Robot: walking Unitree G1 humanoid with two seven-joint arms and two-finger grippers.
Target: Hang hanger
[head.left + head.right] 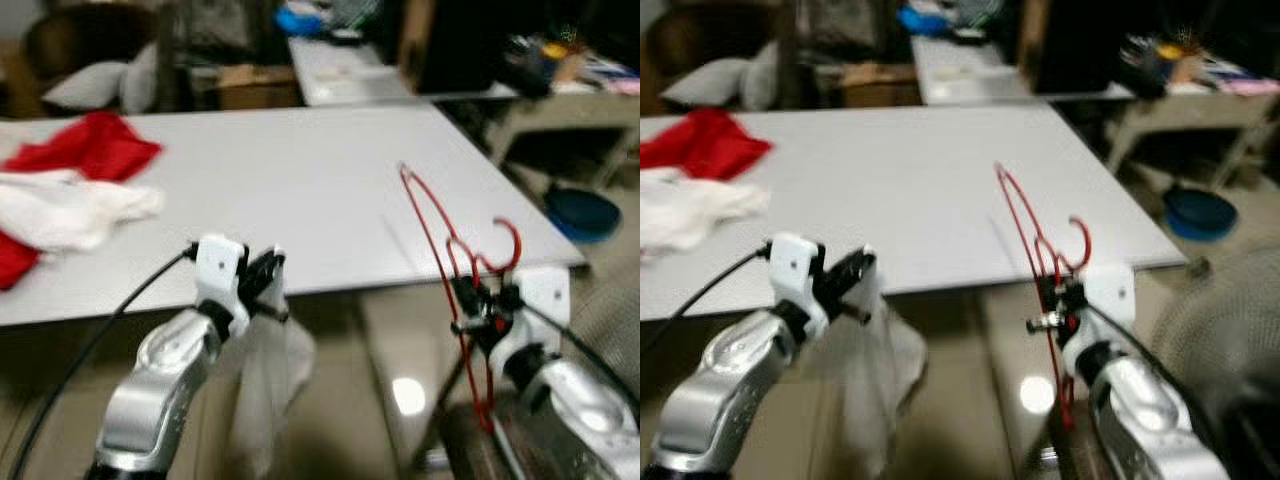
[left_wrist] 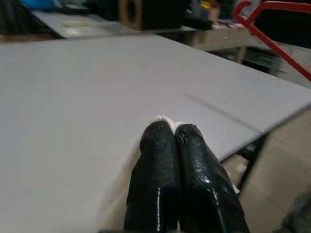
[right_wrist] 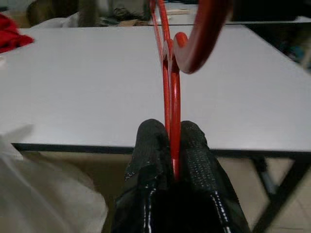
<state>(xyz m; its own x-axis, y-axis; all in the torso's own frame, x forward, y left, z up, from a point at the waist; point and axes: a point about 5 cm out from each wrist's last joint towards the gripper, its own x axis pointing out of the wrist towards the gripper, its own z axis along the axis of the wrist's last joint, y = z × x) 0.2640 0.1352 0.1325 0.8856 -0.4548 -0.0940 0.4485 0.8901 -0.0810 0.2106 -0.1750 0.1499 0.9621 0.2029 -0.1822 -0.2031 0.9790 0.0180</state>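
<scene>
A red wire hanger (image 1: 432, 228) stands upright at the table's near right corner, its hook (image 1: 506, 244) curling to the right. My right gripper (image 1: 480, 305) is shut on the hanger's shoulder wire next to the hook; in the right wrist view the red wire (image 3: 171, 111) runs up between the black fingers (image 3: 194, 145). My left gripper (image 1: 264, 282) is shut on a thin white cloth (image 1: 268, 380) that hangs down below the table's front edge. A bit of white (image 2: 164, 120) shows at the tips of its fingers (image 2: 158, 165) in the left wrist view.
The white table (image 1: 290, 180) spreads ahead, with red cloth (image 1: 95, 148) and white cloth (image 1: 65, 210) piled at its left end. A blue round object (image 1: 582, 212) lies on the floor to the right. Cluttered desks stand behind. Both eye views are blurred.
</scene>
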